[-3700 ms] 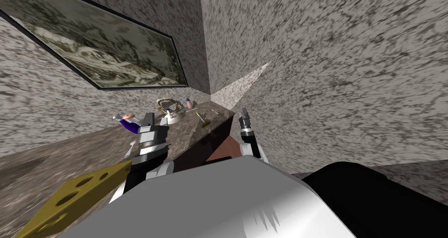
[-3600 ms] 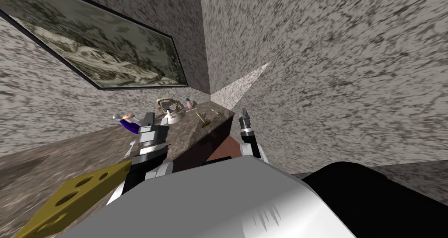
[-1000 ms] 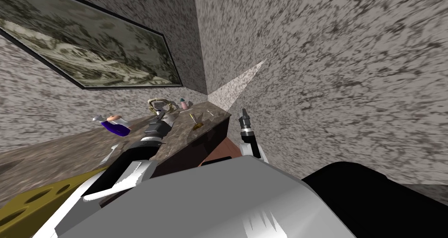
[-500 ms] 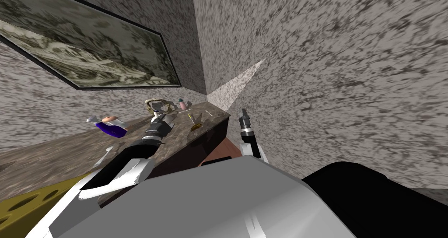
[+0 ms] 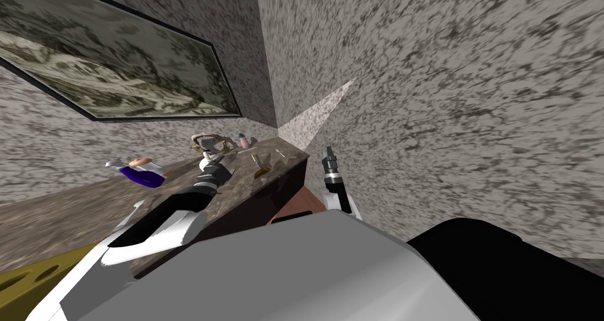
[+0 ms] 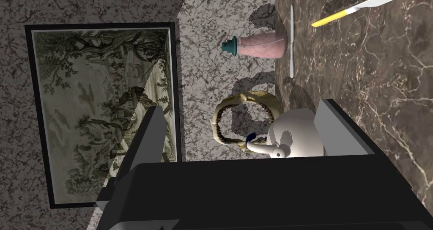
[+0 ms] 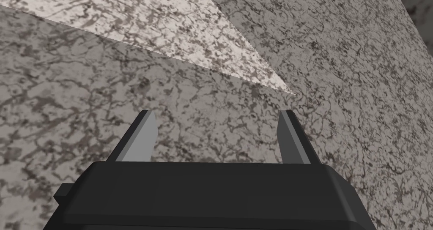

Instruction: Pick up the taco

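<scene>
Left arm has stretched forward over the dark marbled counter [image 6: 380, 92] since the earlier frames, and my head has shifted with it, so the yellow block with holes [image 5: 26, 274] now sits down in the near corner of the head view. Left forearm lies low and long across the counter, pointing at the back wall, wrist rolled so the counter runs up one side of the wrist view. Left gripper [image 6: 239, 107] is spread wide and grips nothing. A white round pot with a short spout [image 6: 298, 134] sits between the blades, just beside one of them; cannot tell if it touches. Behind that pot, at the counter's back edge, is a tan ring-like thing with a dark inner edge. The taco is the golden-brown thing near the counter's front edge, to the right of the left gripper in the head view, and not gripped. Farther along the back edge is a pink bottle with a teal cap [image 6: 260, 45], with a thin white stick [image 6: 291, 37] by its base and a yellow-handled tool [image 6: 332, 18] past that. A purple and white object [image 5: 140, 174] lies on the counter off to the left of the arm. A dark-framed landscape picture [image 6: 101, 113] hangs on the wall above. Right gripper [image 7: 215, 112] is raised by the counter's end, blades apart and empty, facing a speckled wall [image 7: 127, 71].
</scene>
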### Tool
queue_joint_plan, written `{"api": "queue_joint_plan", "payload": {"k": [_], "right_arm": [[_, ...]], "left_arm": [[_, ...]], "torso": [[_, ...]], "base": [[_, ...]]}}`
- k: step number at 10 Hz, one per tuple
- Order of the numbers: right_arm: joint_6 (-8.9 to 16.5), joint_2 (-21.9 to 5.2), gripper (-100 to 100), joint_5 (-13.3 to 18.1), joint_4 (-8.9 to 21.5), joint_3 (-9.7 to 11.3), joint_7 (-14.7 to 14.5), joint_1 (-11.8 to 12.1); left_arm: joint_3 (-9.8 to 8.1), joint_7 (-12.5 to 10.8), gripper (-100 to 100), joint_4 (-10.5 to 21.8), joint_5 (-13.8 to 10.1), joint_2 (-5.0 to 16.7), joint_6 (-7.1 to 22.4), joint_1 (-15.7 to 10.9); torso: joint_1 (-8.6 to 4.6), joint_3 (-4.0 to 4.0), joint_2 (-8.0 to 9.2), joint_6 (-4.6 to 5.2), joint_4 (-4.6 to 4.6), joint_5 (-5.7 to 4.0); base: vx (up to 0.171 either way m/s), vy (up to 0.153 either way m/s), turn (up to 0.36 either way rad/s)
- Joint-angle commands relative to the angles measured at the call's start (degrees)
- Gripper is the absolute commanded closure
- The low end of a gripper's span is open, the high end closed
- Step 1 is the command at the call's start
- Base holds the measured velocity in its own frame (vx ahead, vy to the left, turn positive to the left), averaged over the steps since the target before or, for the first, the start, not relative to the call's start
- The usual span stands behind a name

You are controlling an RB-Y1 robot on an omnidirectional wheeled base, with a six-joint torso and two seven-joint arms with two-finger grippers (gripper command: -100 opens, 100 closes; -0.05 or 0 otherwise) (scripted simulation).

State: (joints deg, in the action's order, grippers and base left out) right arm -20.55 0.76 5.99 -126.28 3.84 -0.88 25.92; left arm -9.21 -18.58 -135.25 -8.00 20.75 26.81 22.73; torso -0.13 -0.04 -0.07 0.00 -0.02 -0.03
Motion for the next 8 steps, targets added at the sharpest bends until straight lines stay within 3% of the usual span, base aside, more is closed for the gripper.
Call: {"api": "queue_joint_plan", "payload": {"k": [1, 2, 4, 5, 7, 8], "right_arm": [[0.0, 0.0, 0, 0.0, 0.0, 0.0, 0.0, 0.0], [0.0, 0.0, 0, 0.0, 0.0, 0.0, 0.0, 0.0], [0.0, 0.0, 0, 0.0, 0.0, 0.0, 0.0, 0.0], [0.0, 0.0, 0, 0.0, 0.0, 0.0, 0.0, 0.0], [0.0, 0.0, 0, 0.0, 0.0, 0.0, 0.0, 0.0], [0.0, 0.0, 0, 0.0, 0.0, 0.0, 0.0, 0.0]], "left_arm": [[-0.09, -0.25, -100, 0.13, -0.2, 0.15, 1.77, -0.06], [-0.68, -1.7, -100, 0.38, -1.43, 0.9, 4.08, -0.9], [-0.68, -1.7, -100, 0.38, -1.43, 0.9, 5.99, -0.9], [-1.29, -3.14, -100, 0.75, -2.69, 1.61, 8.19, -1.8], [-1.29, -3.14, -100, 0.75, -2.69, 1.61, 10.23, -1.8], [-1.9, -4.55, -100, 1.25, -3.99, 2.29, 12.38, -2.76]], "torso": [[0.0, 0.0, 0.0, 0.0, 0.0, 0.0], [0.06, 0.01, 0.02, 0.0, 0.0, 0.01], [0.03, -0.01, -0.02, 0.0, -0.01, 0.01], [0.07, 0.01, 0.02, 0.0, 0.0, 0.01], [0.01, -0.01, -0.01, 0.0, -0.01, 0.0], [0.07, 0.01, 0.02, -0.01, 0.0, 0.01]], "base": [[0.013, -0.018, 0.004], [0.023, -0.029, -0.025], [0.017, -0.025, -0.006], [0.02, -0.034, -0.032], [0.016, -0.026, -0.007], [0.024, -0.029, -0.037]]}}
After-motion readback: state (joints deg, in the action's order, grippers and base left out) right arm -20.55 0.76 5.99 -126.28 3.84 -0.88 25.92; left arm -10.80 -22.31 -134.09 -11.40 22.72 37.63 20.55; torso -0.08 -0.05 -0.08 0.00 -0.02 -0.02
